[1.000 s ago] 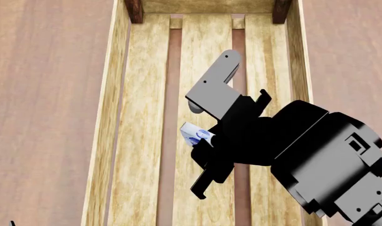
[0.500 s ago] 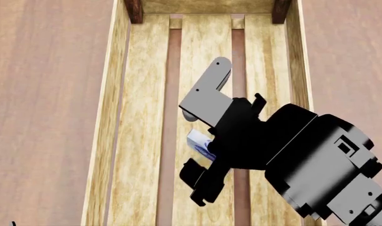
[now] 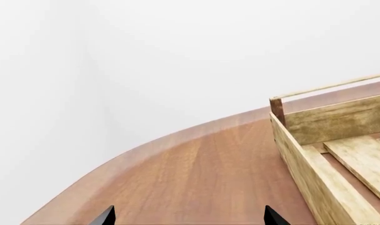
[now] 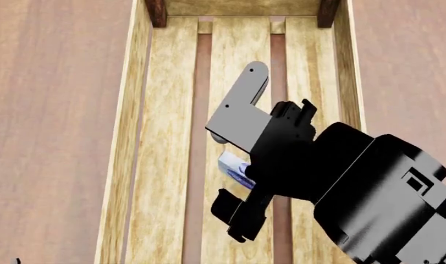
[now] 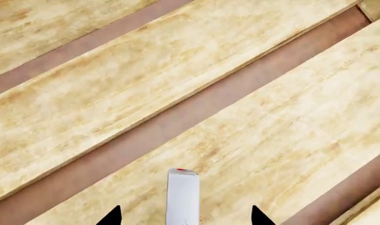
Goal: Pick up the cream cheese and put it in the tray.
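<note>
At the far left of the head view the bare brown worktop (image 4: 54, 132) runs the whole height of the picture. In the left wrist view the same surface curves away toward a white wall, and only the two dark tips of the left pincer (image 3: 188, 216) show at the edge of that picture, set well apart with nothing between them.

Next comes the tray (image 4: 121, 165), its pale left wall standing up from the worktop, with a dark brown corner post at each far corner. Three light slats form its floor, with two brown gaps between them.

Over the middle slat sits the cream cheese (image 4: 233, 165), a small white box with blue print, tilted and largely hidden by the arm above it. In the right wrist view it appears edge-on as a narrow white strip with a spot of red at its far end, lying over a slat between the two dark tips of the right pincer (image 5: 184, 216). The tips stand clear of the box on either side, so the pincer is spread and not gripping it. Whether the box rests fully on the slat cannot be told.

The right arm's black body and grey bracket cover the lower right part of the tray, hiding most of its right wall there. Beyond that wall lies more bare worktop.
</note>
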